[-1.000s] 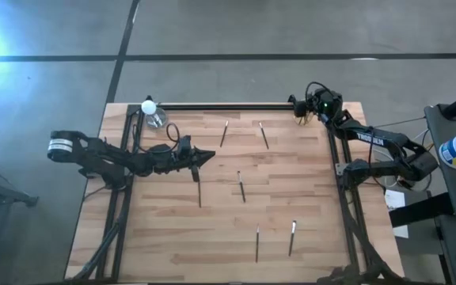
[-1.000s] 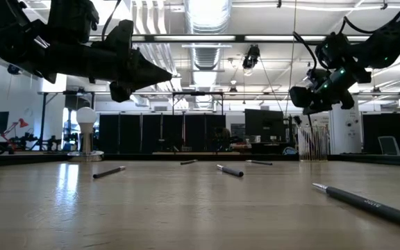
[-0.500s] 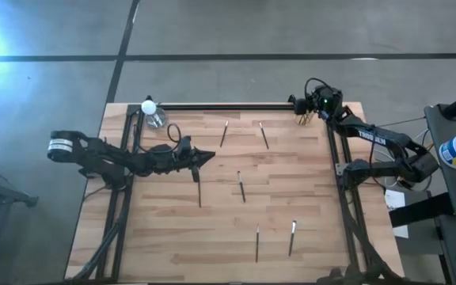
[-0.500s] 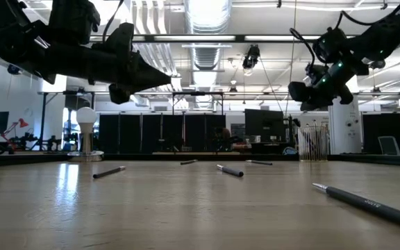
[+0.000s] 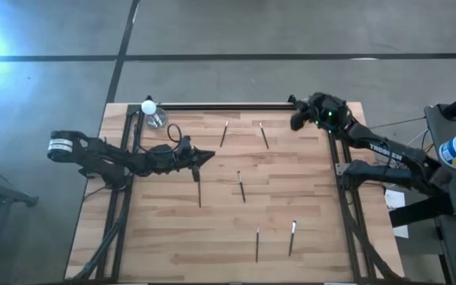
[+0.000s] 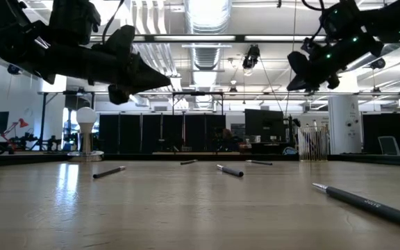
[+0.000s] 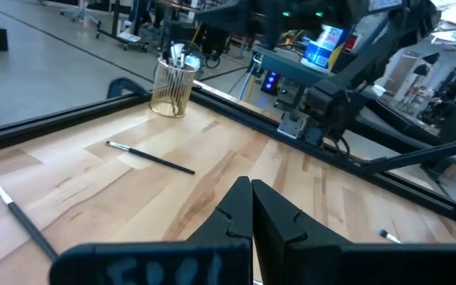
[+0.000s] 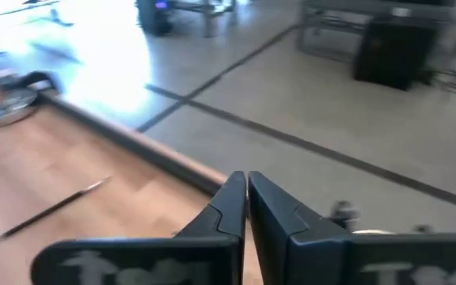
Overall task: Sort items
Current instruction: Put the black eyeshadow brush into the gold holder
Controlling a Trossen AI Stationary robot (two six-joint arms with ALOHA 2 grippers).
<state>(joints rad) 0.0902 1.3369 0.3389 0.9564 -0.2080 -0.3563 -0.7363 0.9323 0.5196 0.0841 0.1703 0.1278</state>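
Six sticks lie loose, both grippers pinched empty

Six sticks are what you can count on the table [image 5: 165, 237] from the high view. Two lie near the far edge: one [image 5: 224, 133] left of the other [image 5: 264, 135], both slanted and apart. One [image 5: 241, 187] sits near the middle, and another [image 5: 199, 190] lies just left of it, below your left gripper. Two more rest toward the near edge, a plain one [image 5: 256, 244] beside a pale-tipped one [image 5: 292, 237].

Your left gripper [image 5: 210, 155] hangs above the table's left-centre, pointing toward the middle. Its fingers [image 7: 240, 207] are pressed together with nothing between them, as its wrist view shows. That view also shows a gold wire cup [image 7: 171, 87] full of sticks at the table's far right corner, with one loose stick [image 7: 150, 157] lying near it.

Your right gripper [image 5: 298, 120] is raised at the far right corner, near the black rail [image 5: 220, 105] along the far edge. Its fingers [image 8: 232, 207] are also closed tight and hold nothing. In its wrist view one stick [image 8: 52, 207] lies on the wood near the table's edge.

From the low view, both arms are well clear of the surface. The cup [image 6: 312, 144] stands at the back right, and a small lamp with a white bulb sits at the far left corner. You cannot tell stick types apart at this distance.
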